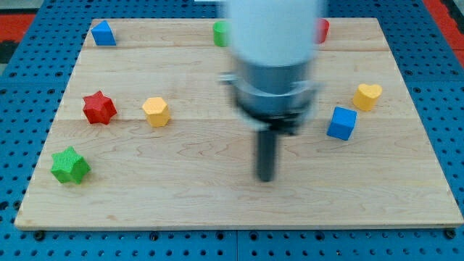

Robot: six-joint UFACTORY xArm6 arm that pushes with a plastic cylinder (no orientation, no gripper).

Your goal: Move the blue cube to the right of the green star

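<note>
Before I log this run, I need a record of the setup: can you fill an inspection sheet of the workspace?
Surface: wooden board, flat.
Job's things: blue cube at the view's right; green star at lower left, far apart.
Clutter: red star, yellow block, yellow heart, blue block, green block and red block partly hidden by the arm.
Grippers: none; my tip is mid-board, touching no block.
Cables: nothing seen.
Surroundings: blue pegboard.

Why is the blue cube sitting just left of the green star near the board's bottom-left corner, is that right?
Not right. The camera view shows the blue cube far across the board on the view's right, beside the yellow heart. The green star does sit near the bottom-left corner.
</note>
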